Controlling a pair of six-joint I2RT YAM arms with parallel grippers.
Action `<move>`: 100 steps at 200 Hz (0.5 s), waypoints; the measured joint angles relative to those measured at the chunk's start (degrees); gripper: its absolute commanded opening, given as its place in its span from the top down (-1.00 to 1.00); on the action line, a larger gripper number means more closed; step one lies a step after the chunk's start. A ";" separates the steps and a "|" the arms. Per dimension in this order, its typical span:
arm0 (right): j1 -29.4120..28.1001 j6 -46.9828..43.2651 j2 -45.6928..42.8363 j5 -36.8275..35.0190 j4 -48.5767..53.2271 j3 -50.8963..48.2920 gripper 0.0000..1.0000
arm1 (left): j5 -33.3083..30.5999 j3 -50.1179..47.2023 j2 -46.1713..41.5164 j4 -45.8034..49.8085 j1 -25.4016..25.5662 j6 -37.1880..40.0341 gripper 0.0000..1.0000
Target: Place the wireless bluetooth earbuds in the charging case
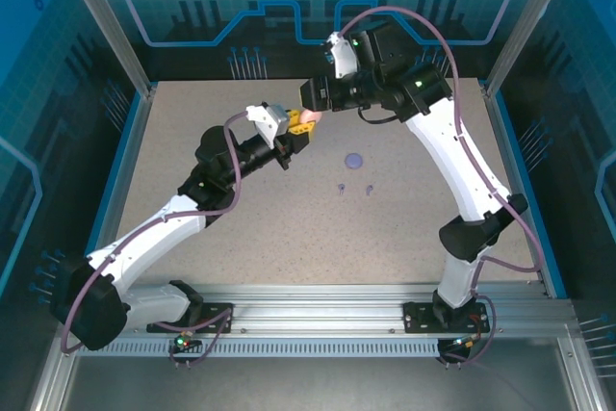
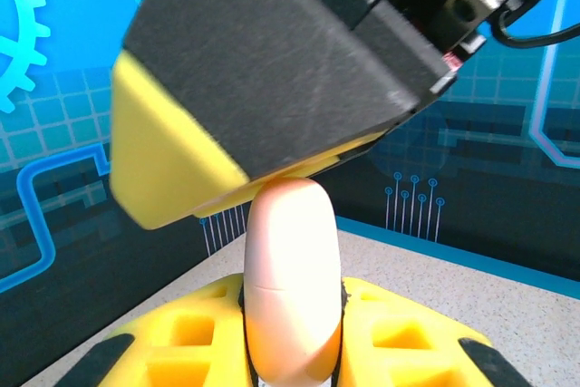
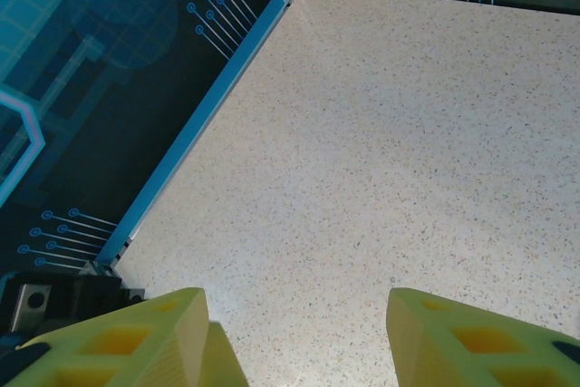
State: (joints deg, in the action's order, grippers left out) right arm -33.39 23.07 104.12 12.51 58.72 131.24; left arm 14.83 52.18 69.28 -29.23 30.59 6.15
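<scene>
The left claw (image 1: pixel 300 125) is gripping the pink case (image 2: pixel 290 278) up in the air over the far middle of the worktop (image 1: pixel 289 247). Its yellow fingers are clamping the case's lower half. In the left wrist view the case is standing on end, long axis upright, with a thin seam running across its middle, and it looks shut.

The right claw (image 3: pixel 299 314) is hanging wide apart with nothing between its fingers. In the left wrist view one of those fingers is meeting the case's top end, apparently touching it. My read is that it is trying to work the lid.

The relation that matters is where the earbuds are. They are lying down on the worktop, towards the near right of both claws and well apart from the case. Neither arm is reaching over that patch, and the left claw is the nearer one.

The count is one pink case in the air and one purple disc (image 1: pixel 355 159) lying flat on the worktop. There are two tiny purplish earbuds just nearer than that disc, one on the left (image 1: pixel 341 188) and one on the right (image 1: pixel 369 187). Their stems are pointing towards the near side of the worktop.
</scene>
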 measured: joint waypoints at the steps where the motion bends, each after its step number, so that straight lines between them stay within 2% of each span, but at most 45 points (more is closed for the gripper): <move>1: 0.00 0.00 -0.04 0.00 -0.02 -0.04 -0.10 | 0.00 0.00 0.00 0.00 0.00 0.00 1.00; 71: 0.07 0.33 -2.86 -3.58 -1.42 -3.41 -0.16 | -1.14 0.02 0.00 0.02 0.00 -0.24 1.00; 100: 0.13 0.28 -6.21 -6.36 -3.21 -8.00 -0.19 | -2.93 -0.57 0.00 -0.24 0.00 -1.16 1.00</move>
State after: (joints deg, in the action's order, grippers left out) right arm -33.26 23.35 97.91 6.15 55.51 123.24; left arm 11.90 51.62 69.28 -29.47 30.59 4.99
